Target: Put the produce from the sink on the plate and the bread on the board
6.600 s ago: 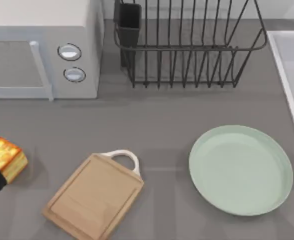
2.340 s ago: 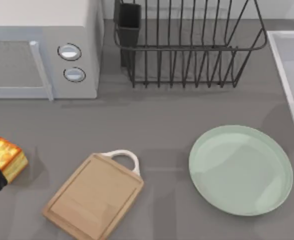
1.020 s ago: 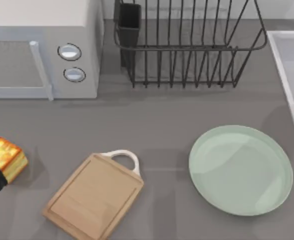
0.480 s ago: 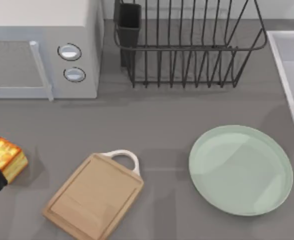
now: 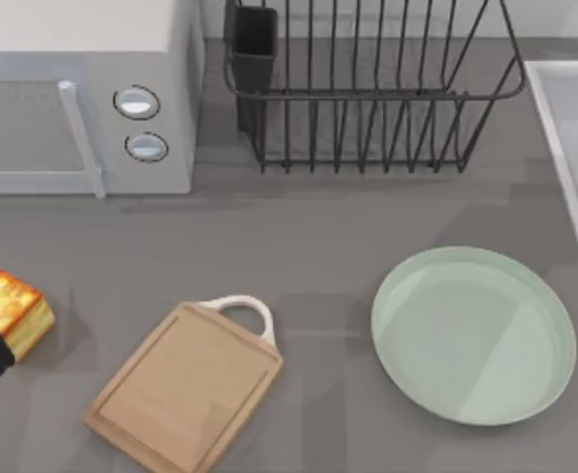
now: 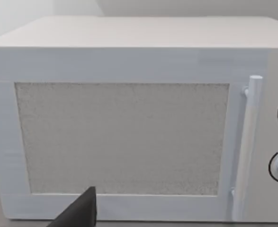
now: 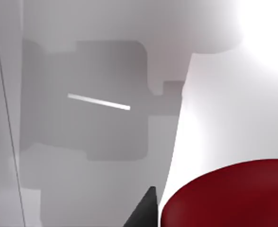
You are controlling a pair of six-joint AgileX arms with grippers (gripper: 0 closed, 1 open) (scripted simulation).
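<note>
Nothing placed yet: plate [image 5: 474, 335] and board [image 5: 183, 385] bare, bread [image 5: 16, 313] on tabletop [image 5: 298, 236]. Produce [image 7: 228, 196] probably at right fingers; grip unclear.

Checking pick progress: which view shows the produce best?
Right wrist view: the glossy red produce looms close beside a dark fingertip of the right gripper, over the white sink. The top view has the sink's rim; the left wrist view faces the microwave.

Matte black, wedge-shaped fingers [image 6: 79, 212] taper to a pointed tip.
</note>
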